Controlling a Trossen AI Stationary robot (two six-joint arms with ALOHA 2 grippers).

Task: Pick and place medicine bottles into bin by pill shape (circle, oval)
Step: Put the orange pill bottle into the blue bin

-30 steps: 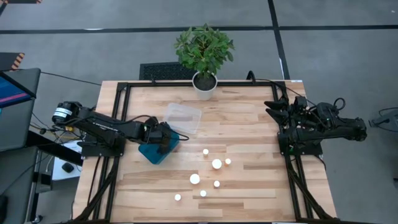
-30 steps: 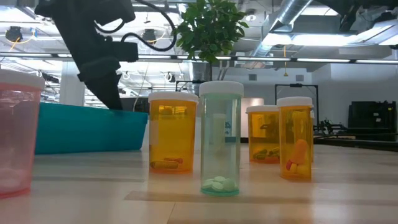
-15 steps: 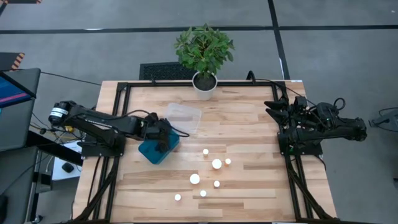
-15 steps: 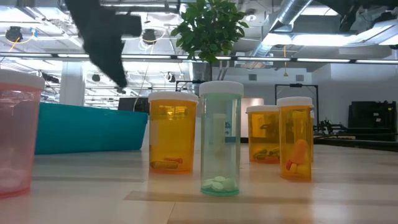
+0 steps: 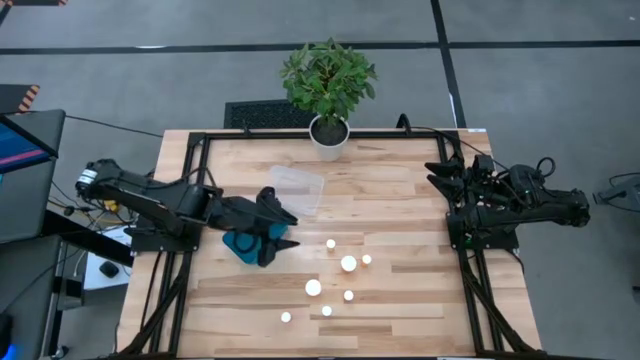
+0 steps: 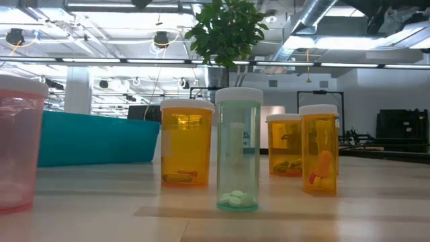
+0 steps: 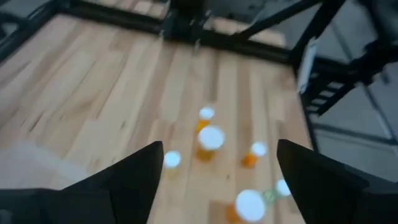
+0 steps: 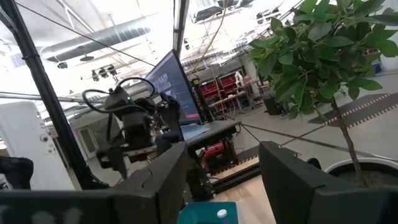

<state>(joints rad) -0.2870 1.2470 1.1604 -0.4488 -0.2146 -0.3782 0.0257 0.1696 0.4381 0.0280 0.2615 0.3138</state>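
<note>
Left hand (image 5: 280, 228), fingers apart, over teal bin (image 5: 240, 245); clear bin (image 5: 296, 188) beside; bottles (image 5: 348, 264) apparently unobstructed; right hand (image 8: 221, 186) parted, aside.

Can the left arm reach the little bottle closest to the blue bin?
Probably yes. The left gripper is open and empty above the blue bin, and only bare table lies between it and that white-capped bottle. The right gripper waits at the table's far edge.
</note>
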